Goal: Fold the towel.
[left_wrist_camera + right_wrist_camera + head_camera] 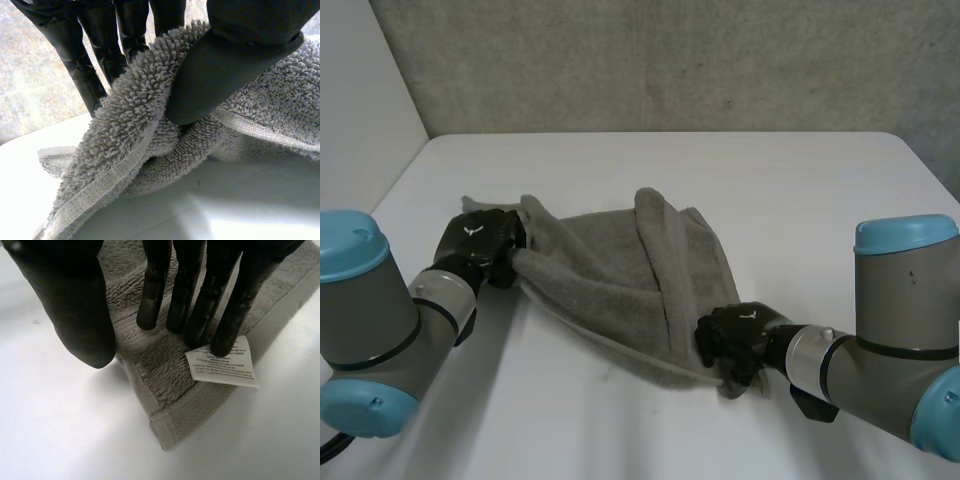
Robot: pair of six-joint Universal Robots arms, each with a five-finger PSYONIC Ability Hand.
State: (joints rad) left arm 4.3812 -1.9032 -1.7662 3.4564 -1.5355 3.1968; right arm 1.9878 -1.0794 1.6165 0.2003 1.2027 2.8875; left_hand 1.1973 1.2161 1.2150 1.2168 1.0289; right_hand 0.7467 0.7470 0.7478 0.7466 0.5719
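Nearest, the right hand (730,337) rests on the near right corner of a grey towel (605,272). Its fingers (192,300) are straight and relaxed, their tips touching the cloth and a white printed label (221,366). The rumpled towel lies in the middle of the white surface (740,170). Farther back, the left hand (480,238) pinches the towel's bunched left corner between thumb and fingers.
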